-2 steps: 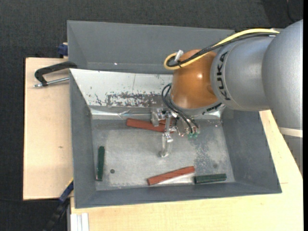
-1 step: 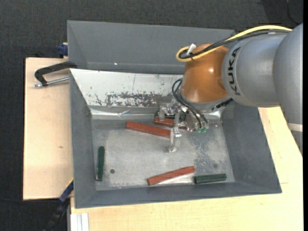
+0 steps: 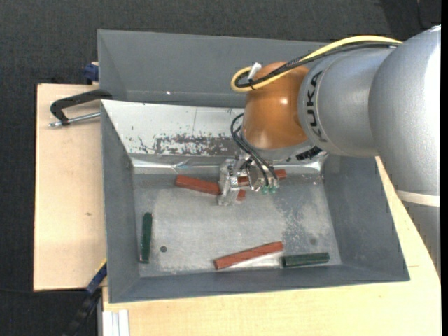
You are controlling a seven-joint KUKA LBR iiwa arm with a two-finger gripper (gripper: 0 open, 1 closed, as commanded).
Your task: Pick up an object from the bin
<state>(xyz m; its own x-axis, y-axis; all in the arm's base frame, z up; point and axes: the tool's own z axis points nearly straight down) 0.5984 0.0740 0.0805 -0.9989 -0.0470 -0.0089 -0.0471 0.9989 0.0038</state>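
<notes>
Grey arm link [image 3: 392, 103] and orange wrist cover [image 3: 276, 114] uppermost, over back half of bin [image 3: 115, 208]. Gripper [image 3: 234, 182] low near floor; open or closed: cannot tell. Red stick [image 3: 280, 176] lies beneath it, second red stick [image 3: 197, 185] just left. Judgement: centre on stick beneath, descend straight, stay clear of back wall and left neighbour.

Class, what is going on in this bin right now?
A robot arm reaches into the grey bin from the right. Its gripper sits low near the back wall, at the right end of a red-brown stick. Another red-brown stick and a dark green stick lie along the front, a second green stick at the left. Whether it grips anything is unclear.
</notes>
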